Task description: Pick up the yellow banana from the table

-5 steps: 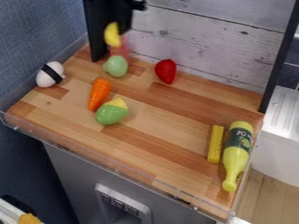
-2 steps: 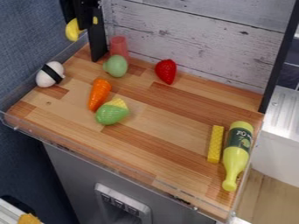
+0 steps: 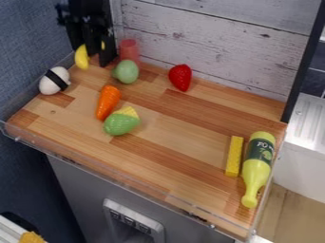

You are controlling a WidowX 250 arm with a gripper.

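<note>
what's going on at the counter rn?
Robot's end effector has the yellow banana over the far left corner of the wooden counter; can't tell if it touches down. Red cup and green egg-shaped piece sit just right of it. Carrot, corn and strawberry lie nearby, bottle at the right edge.

The board (image 3: 184,142) looks like wood, striped in smooth strips with a slight sheen. Round its near side runs a clear, glossy plastic rim (image 3: 114,175). The far backboard (image 3: 215,42) resembles rough, weathered painted planks, matt. At right, the bottle (image 3: 256,171) looks smooth plastic; far off, the strawberry (image 3: 181,77) shines like glossy plastic.
</note>
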